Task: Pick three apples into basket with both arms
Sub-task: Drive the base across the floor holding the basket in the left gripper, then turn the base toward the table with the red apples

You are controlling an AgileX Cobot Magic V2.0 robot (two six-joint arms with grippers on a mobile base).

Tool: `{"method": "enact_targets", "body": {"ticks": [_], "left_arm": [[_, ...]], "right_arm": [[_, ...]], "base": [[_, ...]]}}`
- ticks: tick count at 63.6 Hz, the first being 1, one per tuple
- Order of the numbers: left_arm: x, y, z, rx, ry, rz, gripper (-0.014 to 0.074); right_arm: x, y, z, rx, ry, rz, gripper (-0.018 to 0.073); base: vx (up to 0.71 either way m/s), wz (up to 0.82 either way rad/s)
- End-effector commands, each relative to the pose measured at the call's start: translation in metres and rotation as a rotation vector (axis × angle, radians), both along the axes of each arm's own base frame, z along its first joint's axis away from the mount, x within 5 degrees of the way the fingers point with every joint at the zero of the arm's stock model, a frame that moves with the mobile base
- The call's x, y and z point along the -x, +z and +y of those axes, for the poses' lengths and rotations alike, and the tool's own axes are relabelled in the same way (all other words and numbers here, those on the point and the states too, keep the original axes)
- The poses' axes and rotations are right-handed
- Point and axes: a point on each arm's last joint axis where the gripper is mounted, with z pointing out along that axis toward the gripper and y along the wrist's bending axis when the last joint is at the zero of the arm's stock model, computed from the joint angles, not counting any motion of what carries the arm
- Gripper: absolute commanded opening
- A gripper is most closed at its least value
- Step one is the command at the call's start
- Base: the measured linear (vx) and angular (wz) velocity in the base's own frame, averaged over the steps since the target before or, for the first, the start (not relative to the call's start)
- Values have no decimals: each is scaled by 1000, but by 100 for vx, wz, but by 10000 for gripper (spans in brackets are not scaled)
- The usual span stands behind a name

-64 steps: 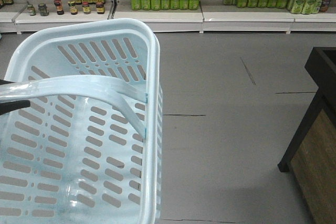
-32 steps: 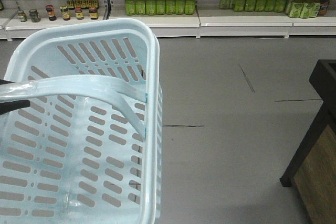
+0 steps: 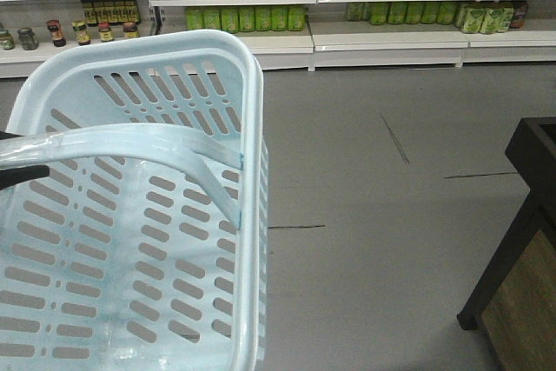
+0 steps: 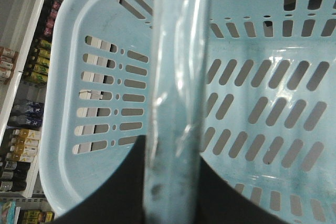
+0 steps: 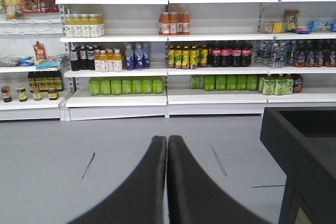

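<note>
Shop aisle: long white shelves (image 3: 391,36) of bottles and jars run along the back, with grey floor (image 3: 373,215) in front. A dark wooden stand (image 3: 521,249) sits at the right edge, and what lies on it cannot be seen. No apples show in any view.

The basket (image 3: 254,128) fills the left of the front view, hanging above the floor with its handle (image 3: 130,141) swung up across it. As far as it shows, it holds nothing, so none of the three are in yet.

The left gripper (image 4: 172,156) is clamped on the handle, one black finger on each side. The right gripper (image 5: 167,141) has its fingers pressed together with nothing between them and points at the shelves.

Risks:
- The thin handle is held in a narrow pinch. The basket could swing or slide along the fingers if the base turns or stops sharply.
- The basket's right side could clip the stand on approach. The two are well apart now.
- The right gripper must open before any pick.

View differences:
- Only the left wrist view shows the bare slotted bottom straight down. The front view shows a black finger on each side of the handle at the left edge.
- Only the right wrist view shows the right fingers and the full shelf height. It shows no basket at all.
</note>
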Motion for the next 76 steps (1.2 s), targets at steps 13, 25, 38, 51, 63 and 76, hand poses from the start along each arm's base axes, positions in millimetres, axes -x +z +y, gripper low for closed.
{"method": "enact_targets", "body": {"ticks": [13,25,38,51,63,76], "left_arm": [[3,17,1,101,12,-85,-6],[3,17,1,101,12,-85,-6],[3,17,1,101,12,-85,-6],[3,17,1,101,12,-85,-6],[3,17,1,101,12,-85,-6],[3,17,1,101,12,-85,-6]], "right_arm": [[0,2,0,12,3,-57,-9],[0,2,0,12,3,-57,-9],[0,2,0,12,3,-57,-9],[0,2,0,12,3,-57,-9],[0,2,0,12,3,-57,-9],[0,2,0,12,3,-57,-9]], "base": [[15,-15],[12,-22],[10,-30],[10,-38],[11,-41],[11,-42]]}}
